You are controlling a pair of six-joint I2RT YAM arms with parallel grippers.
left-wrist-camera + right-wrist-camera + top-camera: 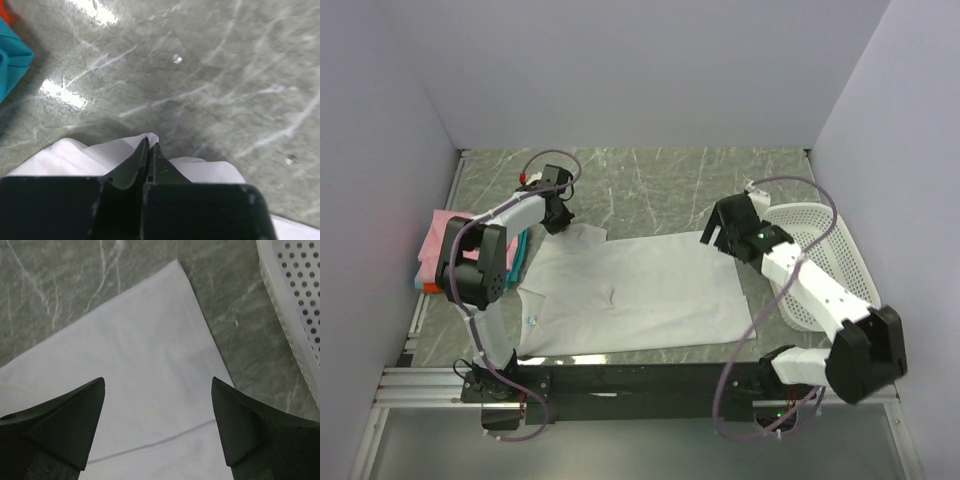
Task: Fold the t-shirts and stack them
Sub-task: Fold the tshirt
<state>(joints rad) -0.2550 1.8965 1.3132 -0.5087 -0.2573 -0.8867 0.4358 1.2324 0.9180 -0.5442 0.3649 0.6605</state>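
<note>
A white t-shirt [630, 290] lies spread flat on the marble table, its blue neck label at the left. My left gripper [556, 215] is shut on the shirt's far-left sleeve; the left wrist view shows white cloth [150, 137] pinched between the closed fingers [151, 150]. My right gripper [715, 238] is open and hovers well above the shirt's far-right bottom corner [170, 340], fingers apart over the cloth. A stack of folded pink, teal and orange-red shirts [445, 245] sits at the left, partly hidden by the left arm.
A white perforated basket [825, 265] stands at the right, under the right arm; its rim shows in the right wrist view [295, 305]. White walls enclose the table on three sides. The teal shirt's edge shows in the left wrist view [12, 65].
</note>
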